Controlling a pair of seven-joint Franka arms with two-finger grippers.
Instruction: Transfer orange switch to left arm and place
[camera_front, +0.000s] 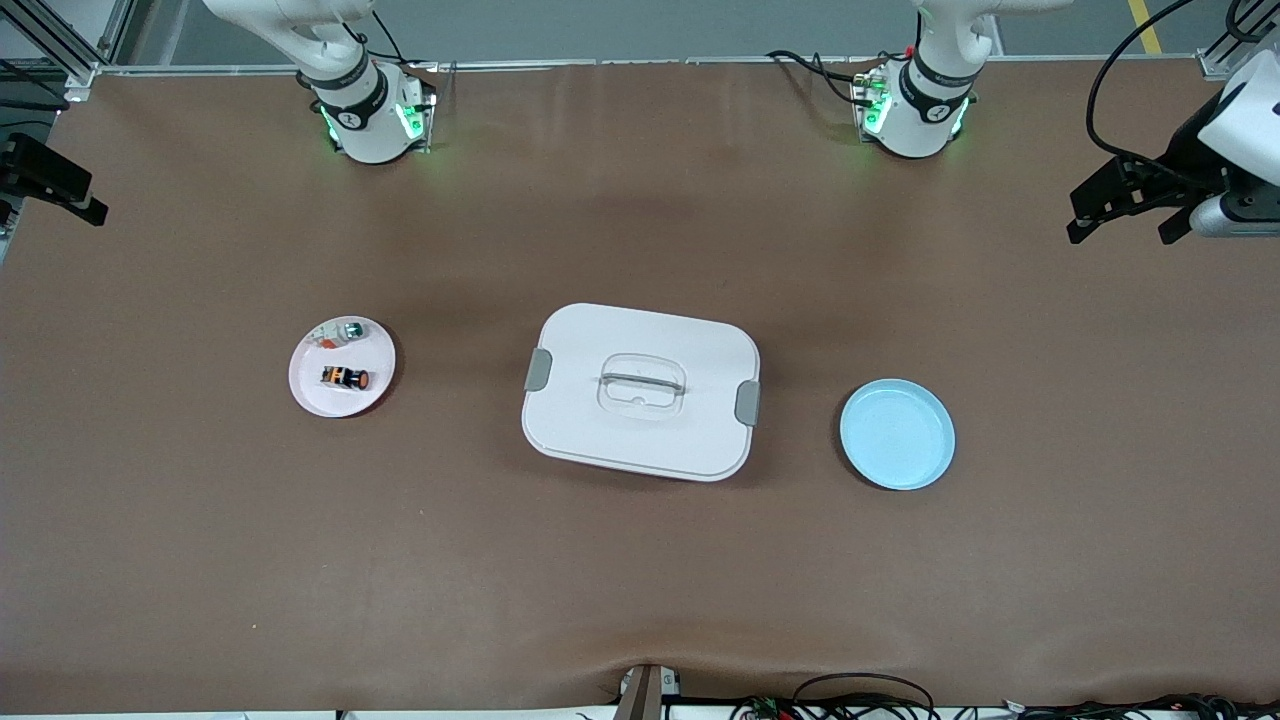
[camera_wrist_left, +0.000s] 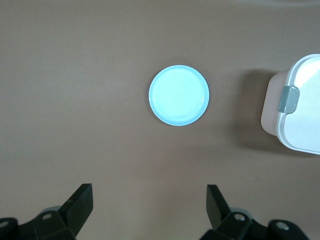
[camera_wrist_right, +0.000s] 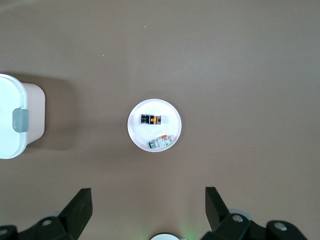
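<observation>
The orange switch (camera_front: 345, 378) lies on its side on a pink plate (camera_front: 306, 392) toward the right arm's end of the table; it also shows in the right wrist view (camera_wrist_right: 151, 119). The white box (camera_front: 585, 350) stands closed at the table's middle, between the two plates. My right gripper (camera_wrist_right: 149, 200) is open and empty, high over the table between its base and the pink plate (camera_wrist_right: 136, 134). My left gripper (camera_wrist_left: 150, 200) is open and empty, high over the table near the blue plate (camera_wrist_left: 179, 95); it shows at the front view's edge (camera_front: 1120, 222).
A small white and silvery piece with an orange bit (camera_front: 325, 341) and a green tip shares the pink plate. The blue plate (camera_front: 897, 433) is empty, toward the left arm's end. The box's corner shows in both wrist views (camera_wrist_left: 300, 115) (camera_wrist_right: 10, 120).
</observation>
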